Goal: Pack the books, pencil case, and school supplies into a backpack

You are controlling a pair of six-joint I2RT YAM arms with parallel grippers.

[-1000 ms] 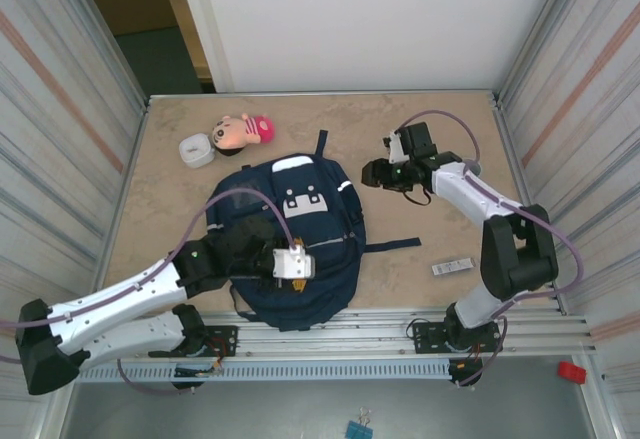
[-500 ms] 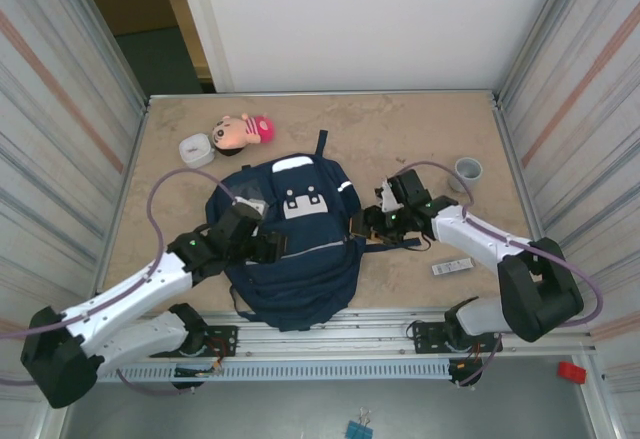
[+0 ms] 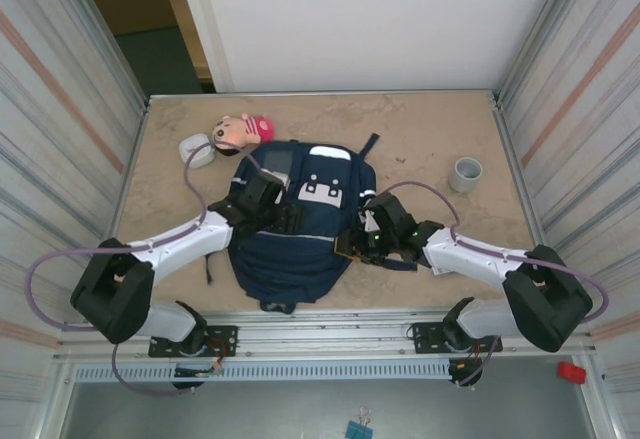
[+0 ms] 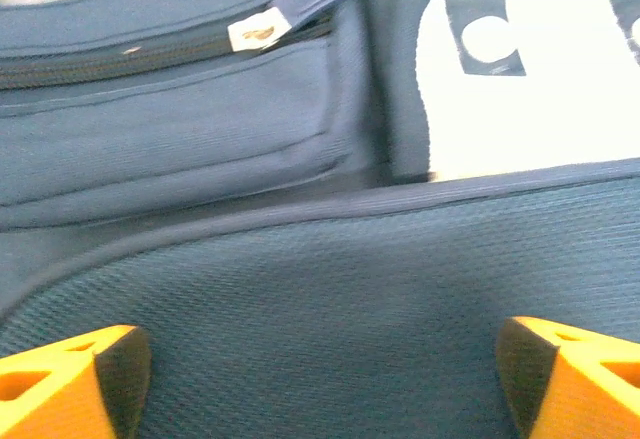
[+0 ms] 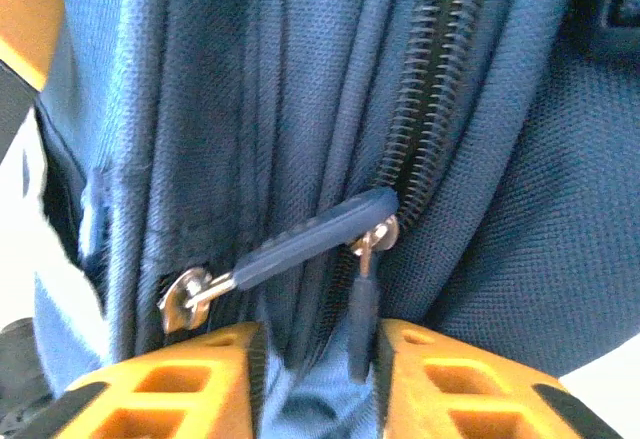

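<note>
We see a tan, mottled table [image 3: 430, 139] boxed in by ribbed metal: the left wall [image 3: 60, 109] and the right wall [image 3: 590, 89], each crossed by a faint orange stripe. A plain white panel [image 3: 370, 19] closes the back. Beside it, far left, a gap [image 3: 150, 54] opens onto a brown wall and dark floor. A metal rail [image 3: 340, 324] lines the near edge. The light is soft and even.

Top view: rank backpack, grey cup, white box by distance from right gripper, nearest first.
1. backpack: table centre, right at the right gripper.
2. grey cup: far right side.
3. white box: far left corner.
</note>
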